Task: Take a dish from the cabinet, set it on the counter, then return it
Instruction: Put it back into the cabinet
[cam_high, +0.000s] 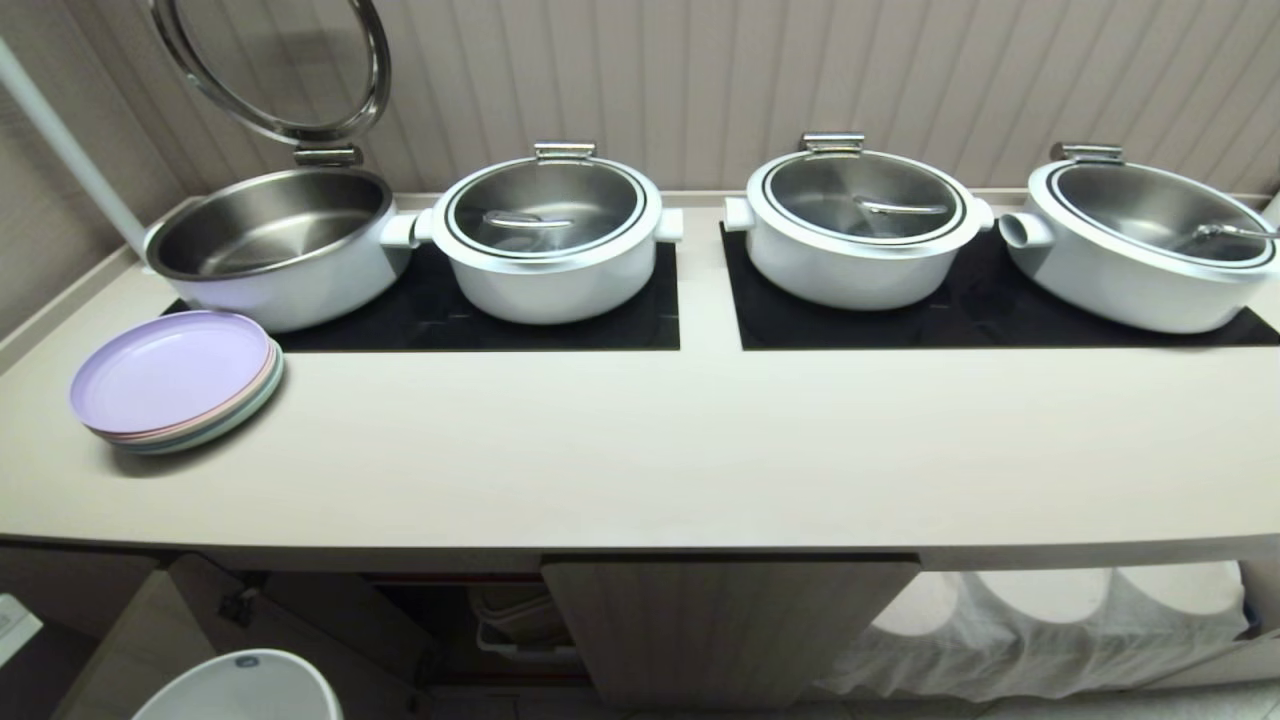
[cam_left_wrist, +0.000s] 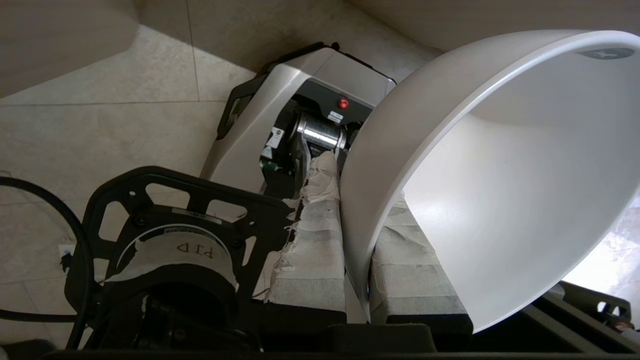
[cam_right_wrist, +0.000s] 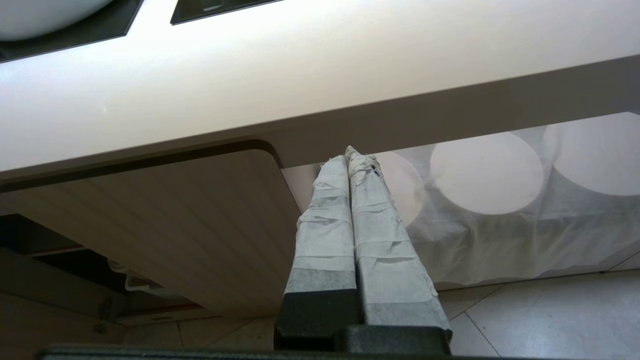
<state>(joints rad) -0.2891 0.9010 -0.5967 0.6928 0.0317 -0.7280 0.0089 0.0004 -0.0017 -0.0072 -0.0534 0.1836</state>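
Only the left wrist view shows the left gripper (cam_left_wrist: 356, 220), jaws clamped on the dish's (cam_left_wrist: 500, 175) wall.

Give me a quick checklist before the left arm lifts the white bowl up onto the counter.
1. Grip: left gripper shut on the white bowl, fingers either side of its wall: ok.
2. Bowl below the counter's front edge, at lower left: ok.
3. Bare counter in front of the black mats: ok.
4. Stack of pastel plates on the counter's left: stay clear of it.
5. Right gripper shut, idle below the edge: ok.
6. Grip firmness: cannot tell.
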